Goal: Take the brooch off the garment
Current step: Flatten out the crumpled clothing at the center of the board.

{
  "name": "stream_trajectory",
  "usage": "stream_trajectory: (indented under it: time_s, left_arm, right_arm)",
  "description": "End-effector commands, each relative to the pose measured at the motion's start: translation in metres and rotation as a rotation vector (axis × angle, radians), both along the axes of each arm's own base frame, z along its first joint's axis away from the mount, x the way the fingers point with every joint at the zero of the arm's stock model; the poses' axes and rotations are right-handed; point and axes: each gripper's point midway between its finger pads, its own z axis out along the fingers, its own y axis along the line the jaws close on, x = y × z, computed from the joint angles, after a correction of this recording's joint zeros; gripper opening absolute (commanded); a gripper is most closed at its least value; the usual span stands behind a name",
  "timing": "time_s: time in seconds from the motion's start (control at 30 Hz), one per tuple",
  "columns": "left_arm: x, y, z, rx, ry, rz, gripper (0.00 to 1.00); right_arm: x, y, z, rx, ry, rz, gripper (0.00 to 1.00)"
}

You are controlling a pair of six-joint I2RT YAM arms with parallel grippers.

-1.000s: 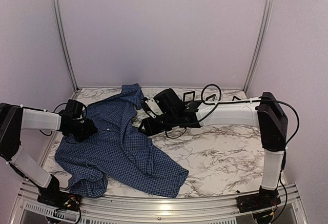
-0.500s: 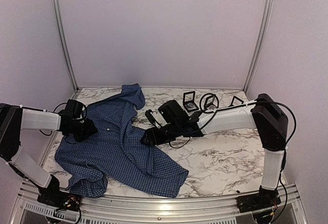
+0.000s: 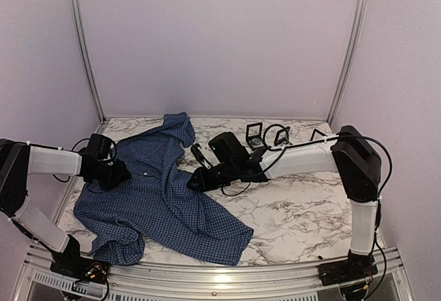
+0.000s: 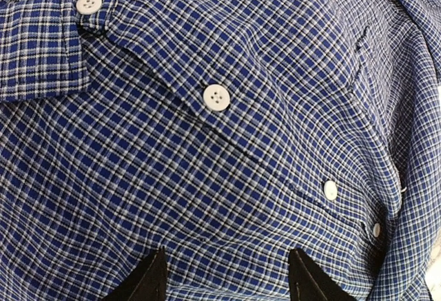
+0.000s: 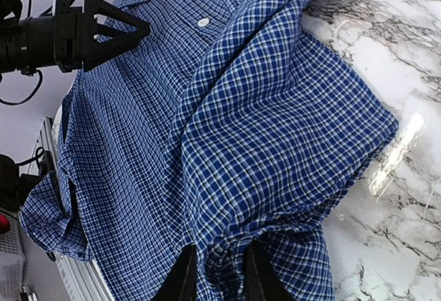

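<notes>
The garment [image 3: 158, 201], a dark blue checked shirt, lies spread over the left half of the marble table. My left gripper [image 3: 118, 175] stands open on it near the collar, with flat cloth [image 4: 220, 170] and a pale button [image 4: 216, 97] ahead of the left gripper [image 4: 227, 280]. My right gripper [image 3: 195, 179] is at the shirt's right edge. In the right wrist view the right gripper [image 5: 220, 277] is shut on a bunched fold of the shirt [image 5: 269, 129]. The brooch is hidden in every view.
Two small black square frame boxes [image 3: 254, 134] [image 3: 280, 136] stand at the back of the table [image 3: 296, 204], with a third black frame [image 3: 318, 134] to their right. The right arm's cable loops above them. Walls close in on three sides.
The right arm has dropped lower at the shirt's right edge, and its jaws have closed on a fold of cloth. The left arm has not moved.
</notes>
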Motion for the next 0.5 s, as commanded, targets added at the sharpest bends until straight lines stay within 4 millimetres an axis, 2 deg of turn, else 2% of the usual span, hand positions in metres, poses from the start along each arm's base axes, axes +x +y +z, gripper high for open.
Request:
stream_trajectory:
  time_s: [0.0,0.1,0.27,0.47]
  left_arm:
    - [0.002,0.005,0.01,0.012,-0.022,0.005,0.62]
    - [0.002,0.006,0.01,0.014,-0.021,0.007,0.62]
    - [0.0,0.011,0.008,0.018,-0.013,0.014,0.62]
    - [-0.004,0.017,0.001,0.016,0.005,0.024,0.62]
  right_arm:
    - [0.01,0.007,-0.002,-0.011,-0.022,-0.011,0.13]
    - [0.015,0.006,-0.005,-0.042,-0.038,-0.018,0.01]
    - [0.032,-0.008,0.006,-0.089,-0.104,-0.076,0.0]
    - [0.079,-0.069,0.011,-0.175,-0.161,-0.228,0.0]
